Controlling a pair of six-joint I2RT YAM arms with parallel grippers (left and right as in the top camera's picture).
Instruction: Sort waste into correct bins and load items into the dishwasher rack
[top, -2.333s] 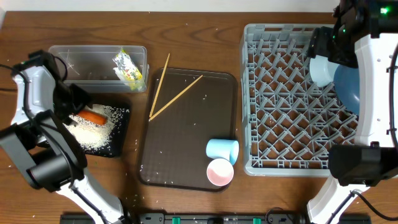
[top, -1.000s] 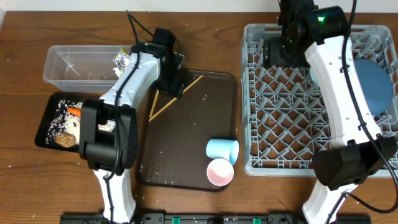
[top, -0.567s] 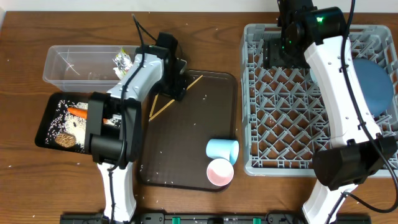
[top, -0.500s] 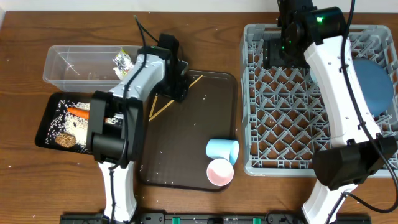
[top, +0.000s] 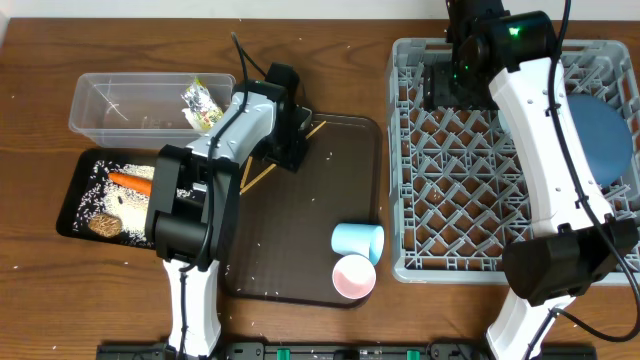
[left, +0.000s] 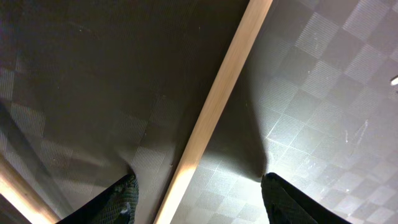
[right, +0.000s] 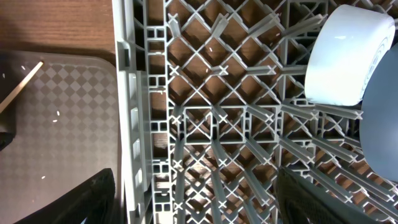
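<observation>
Two thin wooden chopsticks (top: 256, 171) lie in a V on the dark brown serving tray (top: 300, 230). My left gripper (top: 290, 150) is low over them and open, its fingers either side of one chopstick (left: 217, 106) in the left wrist view (left: 200, 202). My right gripper (top: 447, 85) is open and empty above the grey rack (top: 480, 262); its wrist view (right: 205, 199) shows the rack wall (right: 134, 124). The dark blue plate (top: 602, 135) and the light blue bowl (right: 347, 56) stand in the rack. A light blue cup (top: 357, 240) and a pink cup (top: 353, 276) sit on the serving tray.
The clear tub (top: 120, 105) at the back left holds the yellow-green wrapper (top: 200, 101). The black tray (top: 72, 200) in front of it holds the carrot (top: 130, 182), rice and a brown lump (top: 103, 225). Rice grains are scattered on the serving tray.
The left arm left the black tray and came down over the chopsticks, creeping right in the last second. The right arm moved from the bowl to the rack's back left and now holds still.
</observation>
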